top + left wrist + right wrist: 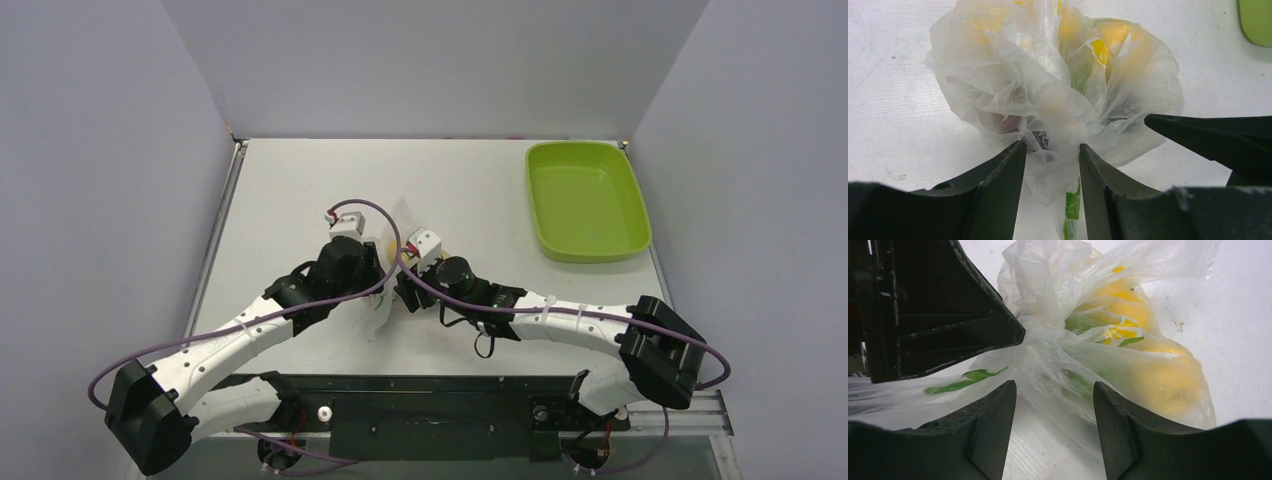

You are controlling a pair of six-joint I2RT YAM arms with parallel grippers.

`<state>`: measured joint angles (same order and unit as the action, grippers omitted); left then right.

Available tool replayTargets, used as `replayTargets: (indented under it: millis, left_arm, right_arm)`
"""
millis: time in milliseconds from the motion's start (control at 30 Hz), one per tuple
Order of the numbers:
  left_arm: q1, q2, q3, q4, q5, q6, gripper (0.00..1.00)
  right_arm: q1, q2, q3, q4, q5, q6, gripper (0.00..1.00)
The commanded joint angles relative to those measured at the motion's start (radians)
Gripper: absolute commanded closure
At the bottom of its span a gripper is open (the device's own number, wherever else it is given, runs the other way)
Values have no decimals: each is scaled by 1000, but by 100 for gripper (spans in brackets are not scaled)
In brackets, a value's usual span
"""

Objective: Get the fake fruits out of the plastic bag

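Observation:
The plastic bag [393,240] lies mid-table between both grippers, bunched and crinkled, with the fake fruits inside it. Yellow fruits [1158,382] show through the film, also in the left wrist view [1113,35], with a green one [1079,322] and something dark reddish [1040,141]. My left gripper [1052,150] is open, its fingers either side of the bag's gathered film [1058,125]. My right gripper [1054,390] is open, straddling loose film [1048,365] at the bag's near side. The other arm's finger [973,325] touches the bag's neck.
A lime-green tray [585,200] stands at the back right, its corner in the left wrist view [1258,20]. Both arms meet at the table's middle [400,270]. A grey wall surrounds the white table [300,190].

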<state>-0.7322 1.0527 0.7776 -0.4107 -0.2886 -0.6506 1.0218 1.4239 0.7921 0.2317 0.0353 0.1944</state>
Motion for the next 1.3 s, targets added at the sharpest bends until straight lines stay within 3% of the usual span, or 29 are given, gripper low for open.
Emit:
replayTargets:
  millis: [0, 233, 333, 833, 933, 1033, 1267]
  left_arm:
    - [9, 22, -31, 148, -8, 26, 61]
    - [42, 68, -53, 182, 108, 11, 92]
    - [45, 46, -78, 214, 169, -2, 100]
    - [50, -144, -190, 296, 178, -112, 100]
    - [50, -141, -190, 273, 149, -133, 100]
    - [50, -136, -183, 201, 55, -176, 100]
    - [53, -148, -193, 94, -99, -233, 100]
  right_arm:
    - [1, -10, -34, 117, 64, -21, 46]
    - [-2, 23, -26, 134, 21, -20, 46]
    - [-3, 29, -24, 132, 20, -21, 46]
    - [24, 98, 36, 70, 57, -34, 50]
    - [33, 96, 41, 56, 130, -32, 69]
    - [33, 76, 26, 61, 234, -19, 97]
    - [22, -58, -110, 193, 407, 20, 100]
